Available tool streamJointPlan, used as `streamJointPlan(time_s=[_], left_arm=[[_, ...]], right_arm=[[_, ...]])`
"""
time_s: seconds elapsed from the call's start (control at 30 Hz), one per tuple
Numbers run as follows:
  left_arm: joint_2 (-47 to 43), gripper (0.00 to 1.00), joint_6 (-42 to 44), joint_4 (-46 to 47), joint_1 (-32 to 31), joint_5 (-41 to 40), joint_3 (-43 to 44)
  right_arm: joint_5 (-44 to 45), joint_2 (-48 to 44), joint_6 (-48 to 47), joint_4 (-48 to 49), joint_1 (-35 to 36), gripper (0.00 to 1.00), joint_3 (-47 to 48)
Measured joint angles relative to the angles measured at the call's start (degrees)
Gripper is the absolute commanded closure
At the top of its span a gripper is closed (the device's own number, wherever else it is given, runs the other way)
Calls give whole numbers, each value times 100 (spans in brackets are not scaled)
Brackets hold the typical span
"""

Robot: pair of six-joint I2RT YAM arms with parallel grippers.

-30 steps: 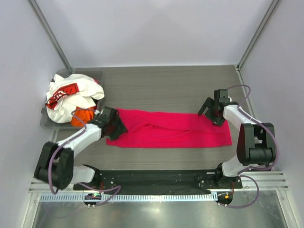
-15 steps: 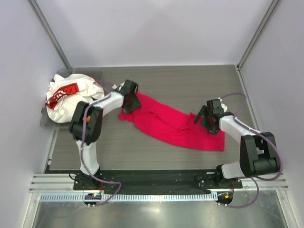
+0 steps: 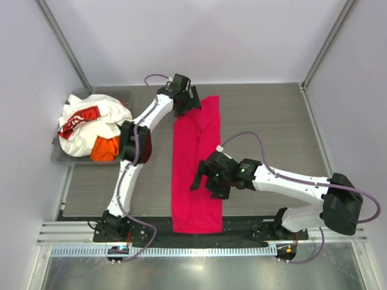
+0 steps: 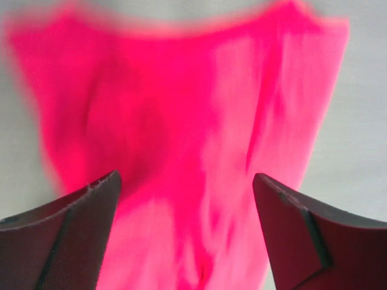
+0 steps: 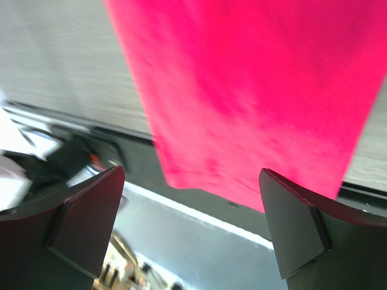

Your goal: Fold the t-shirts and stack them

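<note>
Three shirts are in play, and none of them is fully folded yet. The magenta shirt (image 3: pixel 192 142) lies on the tabletop (image 3: pixel 266 115) as a long narrow strip running from the far side toward the arms, and its near end hangs over the black base rail (image 3: pixel 242 226). It looks doubled lengthwise, with some wrinkles near the far end, so I judge the first fold as done and the crosswise folds as not yet done. The left end effector (image 4: pixel 186 176) hovers at the far end of the strip with its fingers wide apart and nothing between them; the cloth below it is blurred. The right end effector (image 5: pixel 192 171) is above the middle of the strip, toward its right edge, also wide and holding nothing. The white shirt (image 3: pixel 91 121) and the orange shirt (image 3: pixel 106 150) sit crumpled together in the grey bin (image 3: pixel 118 92) at the left, the orange one partly under the white. Neither looks folded, and no stack exists. Most of the task is left, I think: finishing the magenta one, then the other two.
</note>
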Motion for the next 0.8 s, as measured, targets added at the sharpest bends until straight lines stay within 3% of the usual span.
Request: streamJointPlan(time_s=[0.1, 0.3, 0.4, 0.6, 0.8], left_arm=[[-1235, 0, 328, -92, -37, -70, -1123], [-3327, 2, 815, -286, -26, -476, -1307], [-4489, 2, 896, -313, 13, -671, -2079], [-6931, 4, 787, -79, 52, -811, -5342], [-8338, 5, 522, -293, -9, -584, -7270]], right_arm=[[424, 17, -162, -365, -48, 0, 656], [769, 669, -1027, -522, -826, 1, 1714], [612, 1318, -1622, -437, -1335, 1, 2218], [-892, 3023, -2312, 590, -2306, 3, 3259], [-1746, 5038, -2656, 1064, -2688, 4, 5128]])
